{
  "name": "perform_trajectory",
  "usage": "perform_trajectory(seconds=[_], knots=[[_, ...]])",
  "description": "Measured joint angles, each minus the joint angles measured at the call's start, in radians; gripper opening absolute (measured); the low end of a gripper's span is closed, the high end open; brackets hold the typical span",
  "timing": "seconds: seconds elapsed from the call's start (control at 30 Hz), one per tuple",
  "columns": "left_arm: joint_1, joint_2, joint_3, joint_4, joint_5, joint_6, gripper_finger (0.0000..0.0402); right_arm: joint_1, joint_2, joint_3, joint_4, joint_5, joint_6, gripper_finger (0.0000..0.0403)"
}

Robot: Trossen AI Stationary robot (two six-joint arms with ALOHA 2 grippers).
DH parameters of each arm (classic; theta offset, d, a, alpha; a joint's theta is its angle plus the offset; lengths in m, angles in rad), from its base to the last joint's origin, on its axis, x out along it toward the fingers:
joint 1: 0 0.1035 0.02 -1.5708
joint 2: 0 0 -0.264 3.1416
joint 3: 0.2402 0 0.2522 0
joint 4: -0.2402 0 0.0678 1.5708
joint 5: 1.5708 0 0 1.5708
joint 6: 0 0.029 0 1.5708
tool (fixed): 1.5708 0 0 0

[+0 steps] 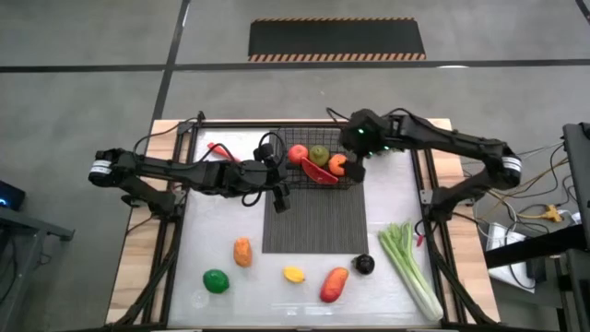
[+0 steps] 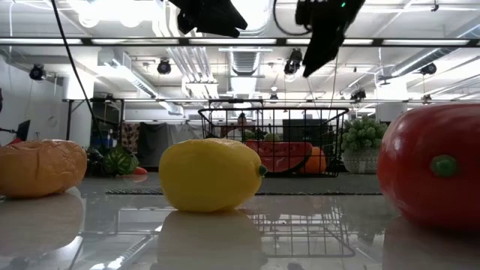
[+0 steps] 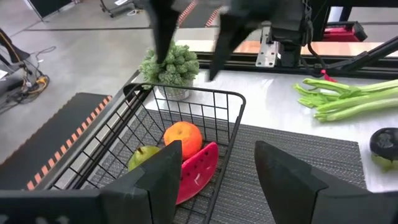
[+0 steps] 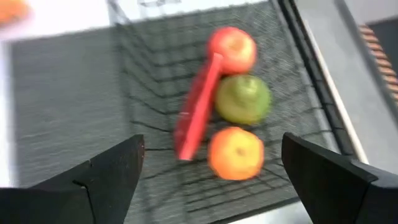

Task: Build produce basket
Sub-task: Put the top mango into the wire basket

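Ribbed dark mat (image 1: 313, 221) lay mid-table with the celery (image 1: 410, 267), mango (image 1: 334, 284), lime (image 1: 216, 280) and lemon (image 1: 293, 273) loose around it. We saw the black wire basket (image 1: 318, 164) at the mat's far end holding a tomato (image 1: 298, 154), green apple (image 1: 319, 155), orange (image 1: 338, 164) and watermelon slice (image 1: 318, 171). Above it hung the right gripper (image 1: 355, 166), spread wide and empty, while the left gripper (image 1: 278, 189), beside the basket, was parted and held nothing.

The black wire basket (image 1: 318, 166) sat right under the wide-open right gripper (image 1: 353, 164). Inside lay a tomato (image 1: 298, 154), a green apple (image 1: 319, 154), an orange (image 1: 338, 164) and a red watermelon slice (image 1: 318, 172). The celery (image 1: 410, 267), lemon (image 1: 294, 274) and lime (image 1: 216, 281) lay far from that gripper.
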Motion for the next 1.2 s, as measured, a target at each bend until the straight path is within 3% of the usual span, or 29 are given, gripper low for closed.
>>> perform_trajectory(seconds=[0.23,0.47,0.7,0.87,0.97,1.2], knots=[[0.0,0.0,0.0,0.0,0.0,-0.001,0.0185,0.119,-0.167,-0.157,0.143,-0.025,0.072,0.0361],[0.0,0.0,0.0,0.0,0.01,-0.019,0.0185,0.261,-0.305,-0.381,0.443,-0.025,0.112,0.0361],[-0.008,0.0,0.0,-0.037,0.083,-0.084,0.0185,0.354,-0.362,-0.552,0.717,-0.025,0.115,0.0361],[-0.046,0.0,-0.001,-0.125,0.086,-0.182,0.0185,0.376,-0.362,-0.596,0.777,-0.022,0.117,0.0361],[-0.08,0.0,0.007,-0.205,0.087,-0.312,0.0185,0.379,-0.358,-0.61,0.784,-0.023,0.118,0.0361],[-0.152,0.019,0.026,-0.441,0.111,-0.837,0.0183,0.378,-0.359,-0.637,0.793,-0.022,0.115,0.035]])
